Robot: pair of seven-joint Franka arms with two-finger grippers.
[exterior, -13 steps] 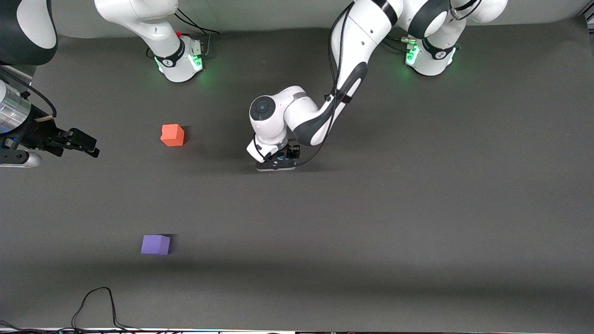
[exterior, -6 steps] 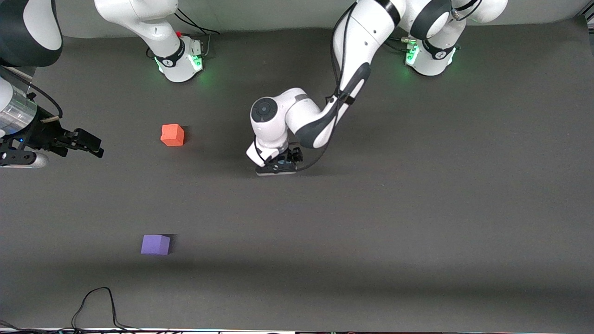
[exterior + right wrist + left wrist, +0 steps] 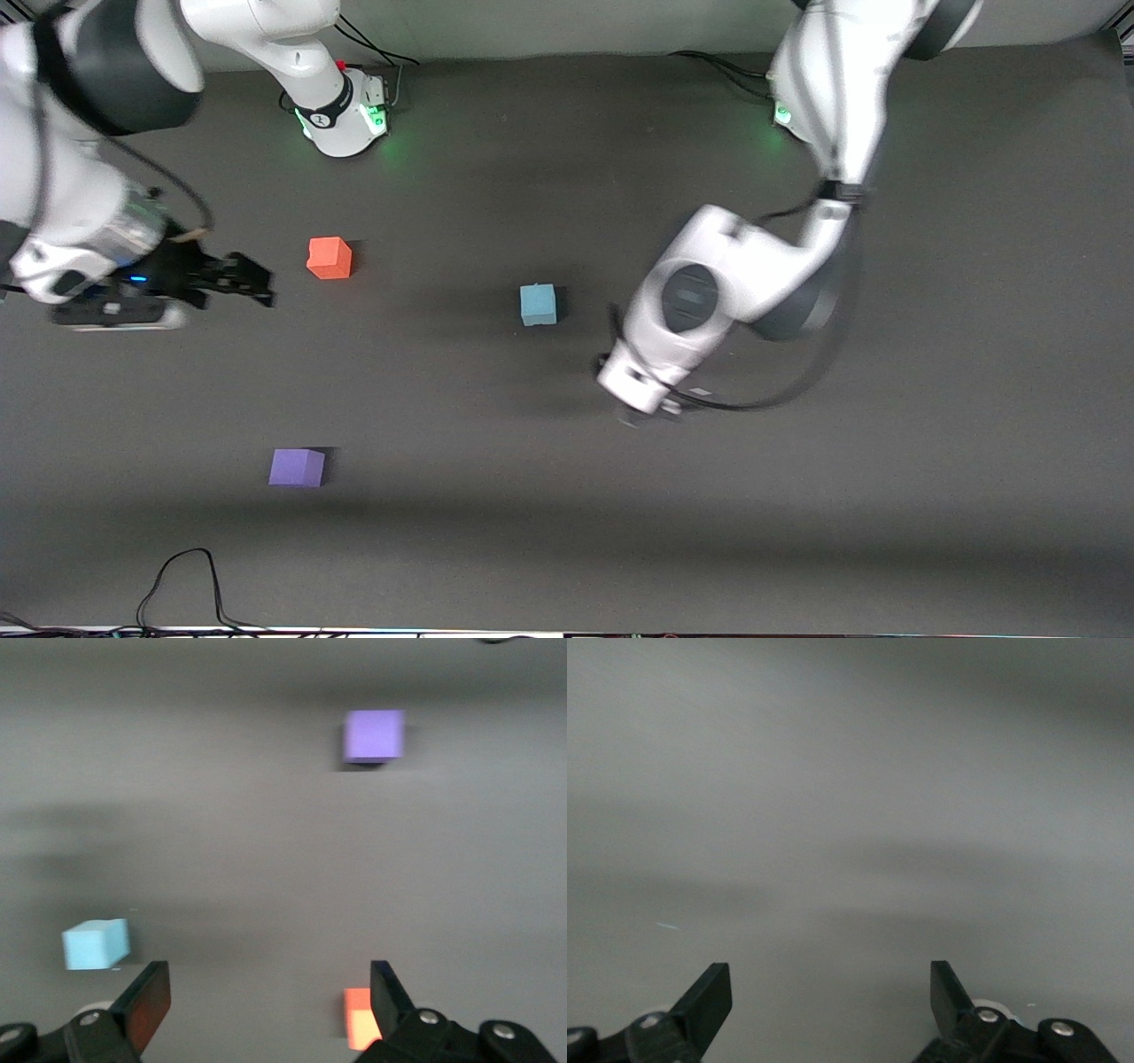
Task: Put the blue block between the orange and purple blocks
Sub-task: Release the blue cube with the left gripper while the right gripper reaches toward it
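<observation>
The blue block (image 3: 538, 304) sits alone on the dark mat at mid table. The orange block (image 3: 329, 258) lies toward the right arm's end from it. The purple block (image 3: 297, 467) lies nearer the front camera than the orange one. My left gripper (image 3: 831, 979) is open and empty over bare mat; in the front view its hand (image 3: 656, 390) hangs beside the blue block, toward the left arm's end. My right gripper (image 3: 252, 283) is open and empty beside the orange block. The right wrist view shows the blue block (image 3: 96, 943), orange block (image 3: 359, 1017) and purple block (image 3: 373, 734).
A black cable (image 3: 186, 576) loops on the mat at the edge nearest the front camera. The two arm bases (image 3: 341, 115) stand along the edge farthest from it.
The left gripper let go of the blue block, rose and swung toward the left arm's end, uncovering the block. The right gripper moved closer to the orange block.
</observation>
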